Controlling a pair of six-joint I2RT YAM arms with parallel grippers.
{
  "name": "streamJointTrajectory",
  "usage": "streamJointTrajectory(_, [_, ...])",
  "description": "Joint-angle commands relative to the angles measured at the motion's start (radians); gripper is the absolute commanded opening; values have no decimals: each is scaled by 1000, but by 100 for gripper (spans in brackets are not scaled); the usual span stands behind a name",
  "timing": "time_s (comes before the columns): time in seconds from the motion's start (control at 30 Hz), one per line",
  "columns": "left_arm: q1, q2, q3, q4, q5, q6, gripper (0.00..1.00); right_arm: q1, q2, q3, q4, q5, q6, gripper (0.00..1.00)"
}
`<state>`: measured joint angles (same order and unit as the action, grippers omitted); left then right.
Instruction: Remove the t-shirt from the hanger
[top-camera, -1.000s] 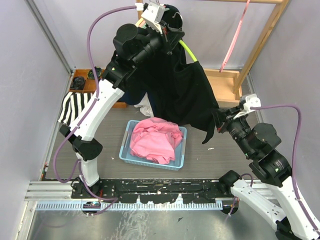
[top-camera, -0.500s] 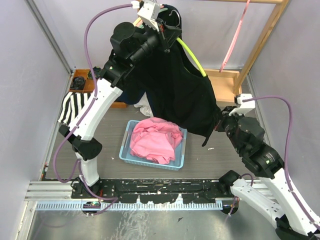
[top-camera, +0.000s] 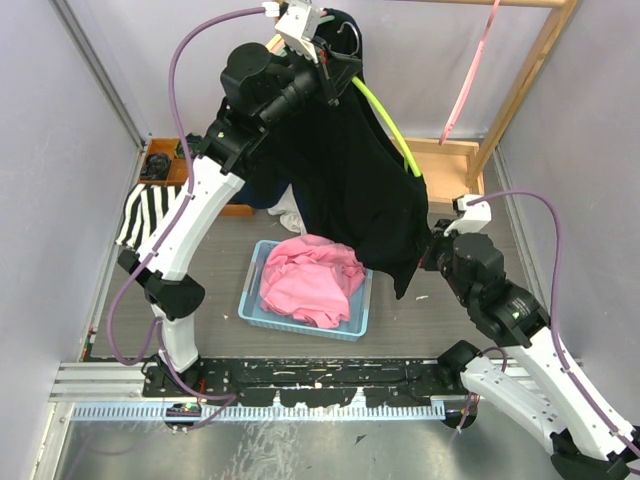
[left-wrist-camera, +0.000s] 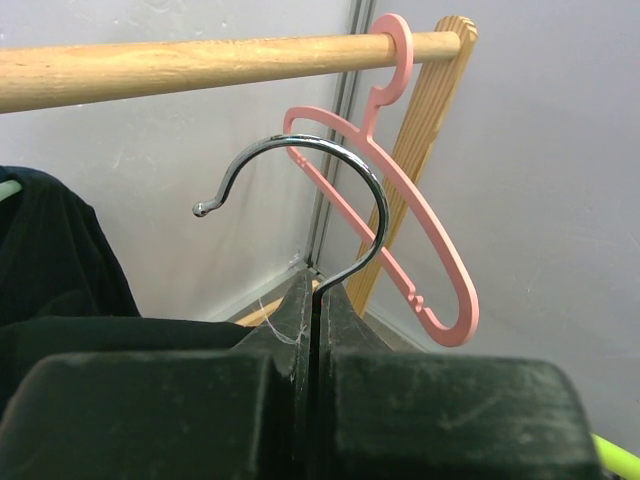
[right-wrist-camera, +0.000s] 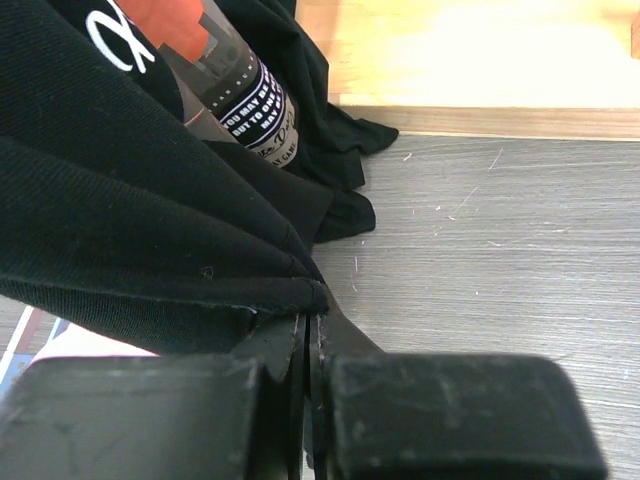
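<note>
A black t-shirt (top-camera: 350, 170) hangs on a lime-green hanger (top-camera: 388, 118) whose bare right arm slants down out of the cloth. My left gripper (top-camera: 335, 68) is high at the back and shut on the stem of the hanger's metal hook (left-wrist-camera: 335, 185); in the left wrist view the gripper (left-wrist-camera: 314, 292) pinches the wire. My right gripper (top-camera: 432, 250) sits low at the shirt's right corner. In the right wrist view the gripper (right-wrist-camera: 312, 318) is shut on the hem of the t-shirt (right-wrist-camera: 130, 230). The hanger's left arm is hidden under the cloth.
A blue basket (top-camera: 250, 300) with a pink garment (top-camera: 310, 278) stands below the shirt. A zebra-striped cloth (top-camera: 145, 212) lies at the left. A pink hanger (left-wrist-camera: 405, 205) hangs on the wooden rod (left-wrist-camera: 180, 65) of the rack (top-camera: 520, 85) at the back right.
My right gripper has closed on the shirt's hem and moved down. More of the green hanger arm shows. The left gripper stayed in place with the hook.
</note>
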<state>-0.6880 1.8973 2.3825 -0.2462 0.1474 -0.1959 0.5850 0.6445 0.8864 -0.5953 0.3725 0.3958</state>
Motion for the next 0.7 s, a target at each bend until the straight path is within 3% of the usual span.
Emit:
streamJointTrajectory(0.0, [22,-14,53,118,-34,-2,0,-2,-49,-6,11,-16,-13,1])
streamJointTrajectory(0.07, [22,-16,46,119,-30,-3,0,-2,-92,-3,48,-52,-48,11])
streamJointTrajectory(0.13, [22,-17,39,123,-27,-9,0,-2,-142,-3,97,-93,-85,29])
streamJointTrajectory(0.23, [22,-20,24,129,-17,-20,0,-3,-206,-2,160,-136,-131,46])
streamJointTrajectory(0.37, [23,-21,14,130,-9,-25,0,-2,-229,18,184,-197,-189,54])
streamJointTrajectory(0.67, [23,-35,-18,127,4,-29,0,-3,-187,43,271,-243,-238,55])
